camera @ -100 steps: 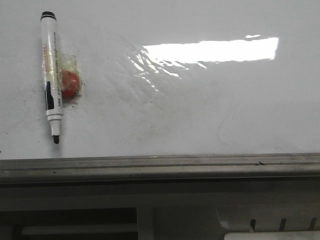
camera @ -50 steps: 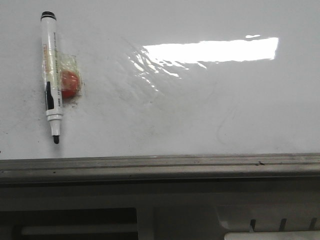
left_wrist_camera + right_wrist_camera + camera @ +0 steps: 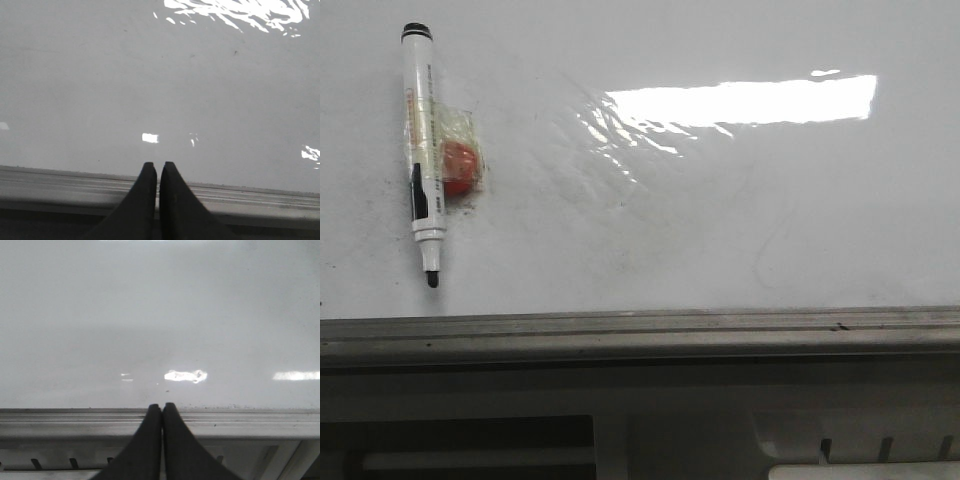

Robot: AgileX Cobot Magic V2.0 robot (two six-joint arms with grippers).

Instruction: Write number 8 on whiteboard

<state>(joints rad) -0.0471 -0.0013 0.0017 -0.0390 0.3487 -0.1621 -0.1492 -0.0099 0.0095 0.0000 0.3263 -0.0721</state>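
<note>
Ahead of both hands the whiteboard (image 3: 720,220) spreads glossy and smudged, with no drawn figure to make out on it. The left hand (image 3: 158,167) and right hand (image 3: 162,407) are each clenched on nothing, tips over the grey frame strip (image 3: 640,330). One marker (image 3: 424,150) lies on the board partly over one red magnet (image 3: 458,168), its cap end cut close to the picture's edge.

**Edges and unreadable print**

The whiteboard (image 3: 720,220) runs off the front view's top, left and right edges. Print on the marker pen (image 3: 422,150) is too small to read, and the pen hides part of the red object (image 3: 460,168) under clear tape
</note>
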